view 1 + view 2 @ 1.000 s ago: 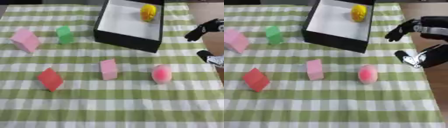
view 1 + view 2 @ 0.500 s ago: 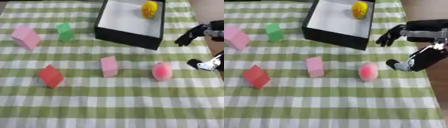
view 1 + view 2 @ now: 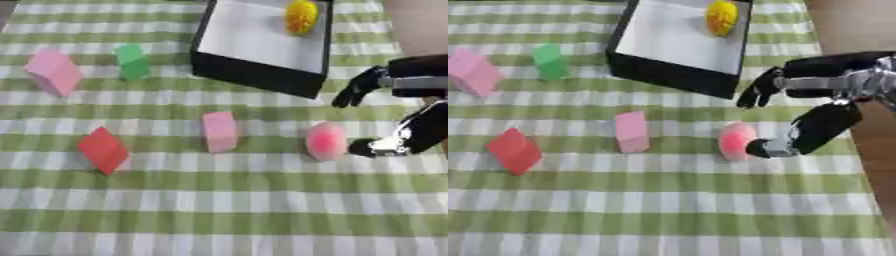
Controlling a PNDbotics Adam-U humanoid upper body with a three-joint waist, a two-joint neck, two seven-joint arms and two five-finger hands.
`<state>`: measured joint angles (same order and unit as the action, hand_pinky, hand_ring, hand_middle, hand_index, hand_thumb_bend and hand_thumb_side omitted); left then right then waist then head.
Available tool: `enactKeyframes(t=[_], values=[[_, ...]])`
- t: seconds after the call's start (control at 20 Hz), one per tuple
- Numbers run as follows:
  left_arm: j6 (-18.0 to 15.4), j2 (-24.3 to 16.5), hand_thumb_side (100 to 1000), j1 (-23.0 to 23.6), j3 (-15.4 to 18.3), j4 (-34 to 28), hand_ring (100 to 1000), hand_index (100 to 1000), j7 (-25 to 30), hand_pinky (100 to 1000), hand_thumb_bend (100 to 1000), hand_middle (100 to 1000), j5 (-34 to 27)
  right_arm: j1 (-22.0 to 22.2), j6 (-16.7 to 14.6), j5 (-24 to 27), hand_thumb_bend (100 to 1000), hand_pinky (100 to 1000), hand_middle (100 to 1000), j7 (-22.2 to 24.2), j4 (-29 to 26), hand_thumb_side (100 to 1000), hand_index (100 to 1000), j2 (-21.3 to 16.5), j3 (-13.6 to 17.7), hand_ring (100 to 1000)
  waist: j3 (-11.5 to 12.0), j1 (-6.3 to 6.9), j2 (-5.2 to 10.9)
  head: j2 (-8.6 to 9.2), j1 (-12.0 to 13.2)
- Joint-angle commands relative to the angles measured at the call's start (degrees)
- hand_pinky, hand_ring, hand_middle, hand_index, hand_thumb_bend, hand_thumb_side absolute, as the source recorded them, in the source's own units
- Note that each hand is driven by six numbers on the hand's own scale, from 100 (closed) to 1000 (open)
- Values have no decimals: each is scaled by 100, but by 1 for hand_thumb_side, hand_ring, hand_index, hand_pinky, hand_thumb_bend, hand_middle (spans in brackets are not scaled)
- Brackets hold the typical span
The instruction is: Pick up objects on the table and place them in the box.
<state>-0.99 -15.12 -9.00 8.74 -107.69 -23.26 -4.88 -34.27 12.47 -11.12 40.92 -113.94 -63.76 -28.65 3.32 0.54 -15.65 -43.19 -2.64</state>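
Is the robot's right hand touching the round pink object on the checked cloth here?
Cannot tell. In the right eye view, the right hand has its thumb tip meeting the round pink object at its edge, but blur hides whether any gap remains.

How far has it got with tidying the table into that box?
One yellow object already lies in the box. The right hand is open beside the pink round object, not yet gripping. Two pink blocks, a red and a green block remain.
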Motion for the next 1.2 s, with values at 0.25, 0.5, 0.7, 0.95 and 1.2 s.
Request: enactKeyframes(t=[0.25, 0.5, 0.7, 0.95, 1.2], values=[[-10, -66, 767, -8, 1, -48, 801, 811, 35, 765, 100, 805, -20, -162, 18, -467, 455, 911, 779, 115, 127, 436, 889, 196, -96, 805, -2, -1, 204, 155, -44], [-10, -54, 767, -3, -2, -46, 802, 810, 44, 765, 100, 805, -23, -202, -54, -749, 455, 908, 776, 115, 470, 450, 885, 445, -226, 794, 7, 16, 199, 171, -58], [-12, -48, 767, -13, -9, -50, 802, 810, 52, 765, 100, 805, -28, -199, -116, -936, 456, 902, 766, 18, 789, 461, 878, 625, -270, 786, 9, 31, 187, 164, -55], [-10, -38, 767, -19, -16, -50, 802, 810, 63, 765, 100, 805, -29, -207, -260, -1174, 457, 897, 757, -103, 1161, 451, 855, 840, -339, 779, 19, 47, 171, 149, -52], [-13, -29, 767, -24, -15, -55, 804, 810, 73, 765, 100, 806, -30, -183, -414, -1379, 456, 893, 746, -208, 1439, 436, 843, 994, -383, 775, 39, 54, 160, 153, -53]])
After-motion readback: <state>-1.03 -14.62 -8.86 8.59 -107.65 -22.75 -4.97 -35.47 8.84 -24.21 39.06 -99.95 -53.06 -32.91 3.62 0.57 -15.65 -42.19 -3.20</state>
